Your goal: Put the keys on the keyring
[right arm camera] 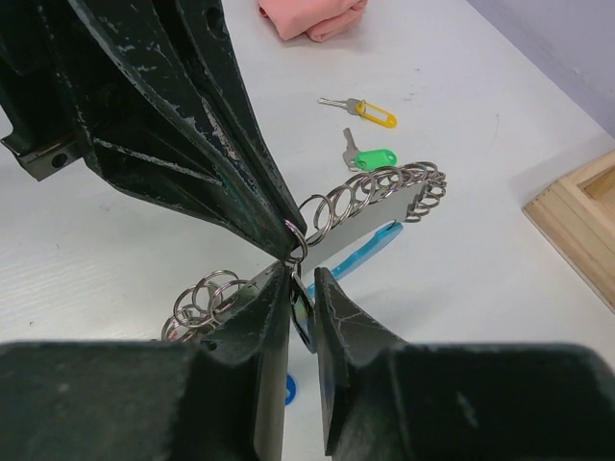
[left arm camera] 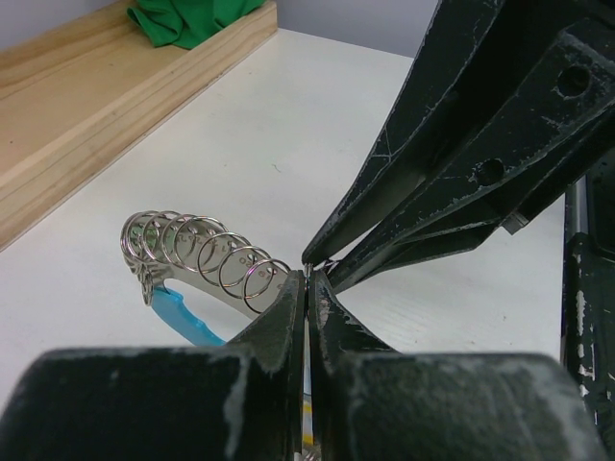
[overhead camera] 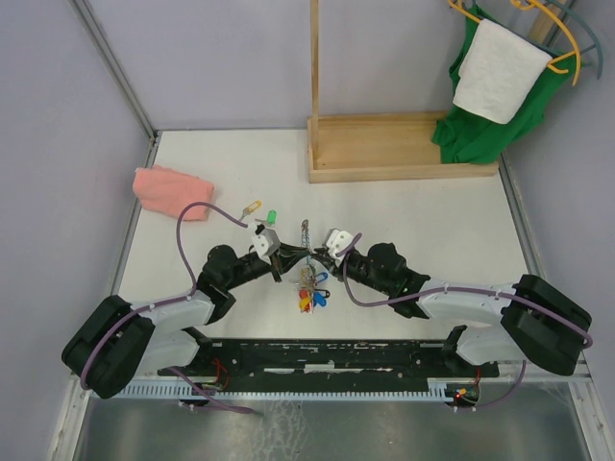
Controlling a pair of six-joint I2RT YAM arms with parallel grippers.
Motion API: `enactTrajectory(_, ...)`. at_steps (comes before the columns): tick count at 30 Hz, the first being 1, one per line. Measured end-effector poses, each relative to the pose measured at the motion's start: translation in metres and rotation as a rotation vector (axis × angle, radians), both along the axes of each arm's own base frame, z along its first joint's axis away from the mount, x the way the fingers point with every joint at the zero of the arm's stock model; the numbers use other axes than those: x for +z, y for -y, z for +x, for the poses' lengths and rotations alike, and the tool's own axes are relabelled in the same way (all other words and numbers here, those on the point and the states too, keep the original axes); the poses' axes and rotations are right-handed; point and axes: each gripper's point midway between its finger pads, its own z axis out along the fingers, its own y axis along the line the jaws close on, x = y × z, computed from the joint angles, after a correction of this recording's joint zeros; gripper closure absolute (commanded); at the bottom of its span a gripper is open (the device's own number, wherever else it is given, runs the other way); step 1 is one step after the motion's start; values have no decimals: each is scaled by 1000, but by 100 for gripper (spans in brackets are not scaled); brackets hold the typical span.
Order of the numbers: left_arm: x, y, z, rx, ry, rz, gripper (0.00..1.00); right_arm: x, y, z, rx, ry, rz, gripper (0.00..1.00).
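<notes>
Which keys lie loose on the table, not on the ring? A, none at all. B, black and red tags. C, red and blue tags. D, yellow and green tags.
D: a yellow-tagged key and a green-tagged key lie close together on the bare table, between the pink cloth and the keyring, threaded on nothing.

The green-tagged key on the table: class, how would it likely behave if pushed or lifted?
The green-tagged key lies flat on the table, so it would probably slide, not roll. Its blade sits angled to its tag, so the joint probably swings. Small and thin, likely light.
</notes>
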Motion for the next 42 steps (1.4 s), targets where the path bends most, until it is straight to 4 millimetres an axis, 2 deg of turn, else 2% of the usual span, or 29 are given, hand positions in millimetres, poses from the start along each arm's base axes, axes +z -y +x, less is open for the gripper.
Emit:
enactTrajectory(4,0,0,0,0,-5,-2,97,-1,-2,-1,17,14,-12,99)
enactTrajectory(14,-2,3,-1,11,-28,-30,97,-7,-4,-6,84,68,-85,99)
enactTrajectory(23,-4,1,-1,43,-35,-65,97,-9,-2,-2,138,152,-250,99)
enactTrajectory(28,0,0,-3,39,-20,-81,81,-2,2,-3,185,214,-361,99)
enactTrajectory(32,11,-2,-6,35,7,-95,71,0,8,-2,219,242,-460,99)
enactTrajectory(37,18,-4,-12,21,48,-73,67,1,14,-4,275,261,-565,99)
enactTrajectory(42,6,0,-17,-36,61,7,66,1,19,-8,326,279,-636,99)
